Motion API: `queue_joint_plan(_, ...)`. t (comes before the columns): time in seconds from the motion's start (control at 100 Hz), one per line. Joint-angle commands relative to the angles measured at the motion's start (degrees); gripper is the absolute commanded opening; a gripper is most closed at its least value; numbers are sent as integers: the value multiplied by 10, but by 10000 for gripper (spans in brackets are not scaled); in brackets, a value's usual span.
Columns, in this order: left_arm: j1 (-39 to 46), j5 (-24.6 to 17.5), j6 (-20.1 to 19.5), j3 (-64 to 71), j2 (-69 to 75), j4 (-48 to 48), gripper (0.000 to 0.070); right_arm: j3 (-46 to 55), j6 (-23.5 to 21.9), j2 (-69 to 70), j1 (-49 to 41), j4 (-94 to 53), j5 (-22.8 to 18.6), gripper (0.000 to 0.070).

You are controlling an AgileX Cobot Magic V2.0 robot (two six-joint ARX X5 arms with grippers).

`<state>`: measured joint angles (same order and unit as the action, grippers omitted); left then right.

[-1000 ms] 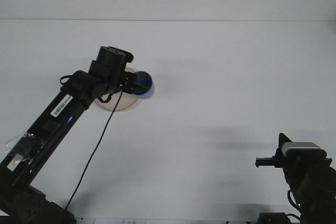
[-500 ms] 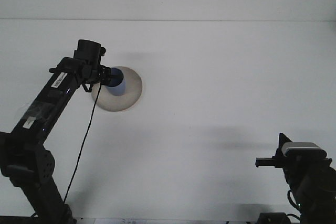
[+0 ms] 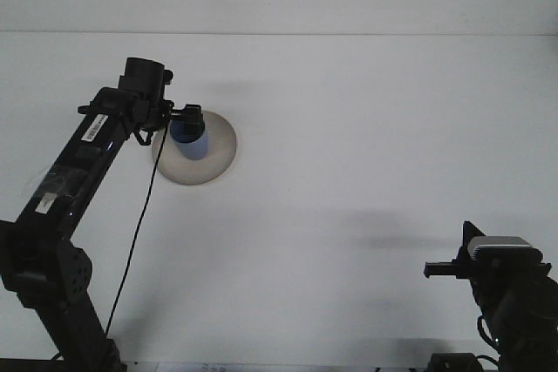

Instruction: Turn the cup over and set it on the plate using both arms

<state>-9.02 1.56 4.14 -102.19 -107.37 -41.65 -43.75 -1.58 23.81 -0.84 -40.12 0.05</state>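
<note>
Your left claw [image 3: 187,114] sits at the upper left of the white table [image 3: 366,145], reached out from the arm [image 3: 78,163] that rises from the lower left corner. The blue cup [image 3: 189,140] stands directly under and in front of that claw, on the plate [image 3: 218,150]. The cup's upper end is dark and meets the claw's black fingers; its lower body shows pale blue against the plate. The fingers are at the cup's top, but whether they press on it or stand just clear of it cannot be told from this view, so the claw's state is undetermined. The plate is a shallow beige round, extending to the right of and below the claw; the cup rests near its centre. A black cable [image 3: 139,233] hangs from the wrist behind the claw down toward the bottom edge.

Your right claw [image 3: 433,270] is well apart from the cup and plate, low at the right edge, pointing left over bare table. Only a short dark tip shows ahead of its grey-topped wrist [image 3: 501,248]; you cannot tell whether its fingers are spread or closed. Nothing lies between them.
</note>
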Motion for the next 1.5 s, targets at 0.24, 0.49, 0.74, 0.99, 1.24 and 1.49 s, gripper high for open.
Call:
queue_joint_plan(0.24, -20, 0, 20, 33, 169, 27, 623, -5, -5, 3, -1, 2, 0, 0)
queue_joint_plan(0.49, -38, 0, 31, 234, 374, 115, 622, -5, -2, 3, -1, 5, 0, 0)
queue_joint_plan(0.74, -38, 9, 56, 498, 608, 197, 580, -5, 2, 3, -1, 12, 0, 0)
queue_joint_plan(0.99, -38, 42, 56, 640, 768, 211, 177, -5, 1, 2, -1, 12, 0, 0)
queue_joint_plan(1.24, -38, 42, 56, 651, 817, 208, 11, -5, 1, 2, -1, 12, 0, 0)
queue_joint_plan(1.49, -38, 42, 56, 651, 827, 208, 12, -5, 1, 2, -1, 11, 0, 0)
